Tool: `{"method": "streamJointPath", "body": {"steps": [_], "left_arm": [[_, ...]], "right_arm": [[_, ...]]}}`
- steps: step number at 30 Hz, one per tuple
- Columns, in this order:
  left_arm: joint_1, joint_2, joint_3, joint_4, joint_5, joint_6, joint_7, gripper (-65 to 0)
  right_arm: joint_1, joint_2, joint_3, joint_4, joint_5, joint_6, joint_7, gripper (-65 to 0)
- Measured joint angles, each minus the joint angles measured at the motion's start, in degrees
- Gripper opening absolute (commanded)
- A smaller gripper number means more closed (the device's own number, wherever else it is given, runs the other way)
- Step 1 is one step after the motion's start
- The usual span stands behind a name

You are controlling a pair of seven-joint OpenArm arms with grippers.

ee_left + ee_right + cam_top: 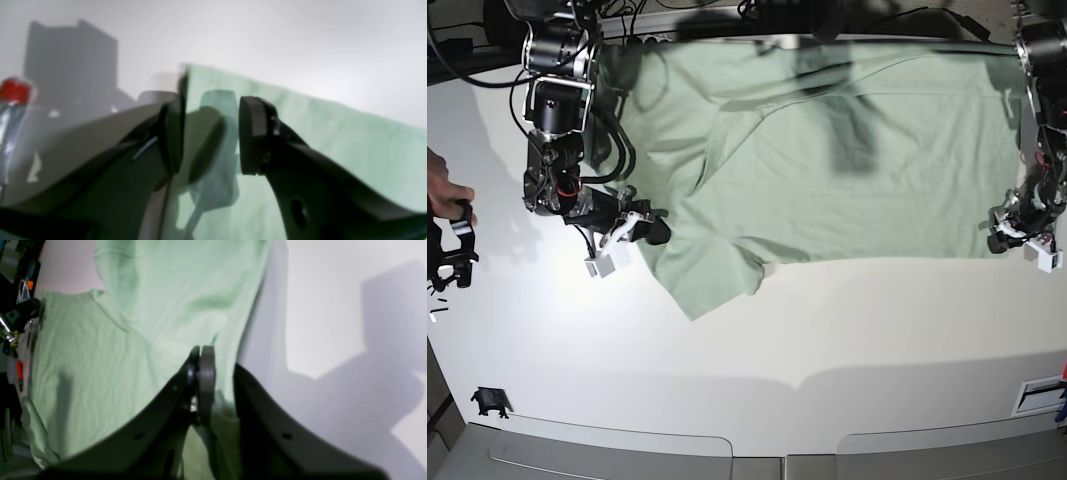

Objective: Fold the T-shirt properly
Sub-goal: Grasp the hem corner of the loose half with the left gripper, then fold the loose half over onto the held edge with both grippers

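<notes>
t-shirt (pixel 827 160): pale mint green, spread across the far half of the white table (pixel 757 330); mostly flat, with one sleeve end folded over and jutting toward the near side on the base view's left

right gripper (pixel 200 380): at the t-shirt's edge on the base view's left; the pads (pixel 207 373) are pressed together; in its wrist view green cloth lies right up against them, but i cannot tell whether any of it is caught between them

left gripper (pixel 210 136): at the t-shirt's near corner on the base view's right; jaws spread apart, with the cloth's edge showing in the gap; nothing pinched

fingers of the left gripper (pixel 250 133): dark and blunt; the cloth's straight edge runs between them in the wrist view

person's hand (pixel 442 190): at the base view's left edge, beside the table; it holds a dark object; too little shows to say more
</notes>
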Motion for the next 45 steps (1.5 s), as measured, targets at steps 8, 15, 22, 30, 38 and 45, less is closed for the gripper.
{"method": "streamJointPath", "body": {"steps": [8,15,22,30,38,45], "left_arm": [[0.0,2.7,0.0,-0.2,-0.7,-0.2,-0.2,-52.5],[0.0,2.6,0.0,-0.3,-0.6,0.0,-0.7,-65.0],[0.7,0.7,0.3,1.8,-6.4,0.0,4.7,-65.0],[0.8,-4.2,0.3,11.0,-11.8,-4.1,14.6,-65.0],[4.7,-8.6,0.3,16.7,-16.2,-4.6,19.2,-65.0],[14.3,-10.3,-4.1,25.2,-16.2,-4.6,21.1,-65.0]], "right_arm": [[0.0,0.0,0.0,0.0,0.0,0.0,0.2,-65.0],[0.0,0.0,0.0,0.0,1.0,0.0,-0.9,-65.0],[-0.3,0.4,0.0,3.7,8.9,-0.9,-11.1,-65.0],[-3.1,0.4,-0.1,18.8,15.5,-0.8,-19.8,-65.0],[-18.5,0.5,-0.2,42.8,15.4,-0.7,-21.7,-65.0],[-28.1,0.3,1.9,51.2,11.1,-0.7,-21.5,-65.0]]}}
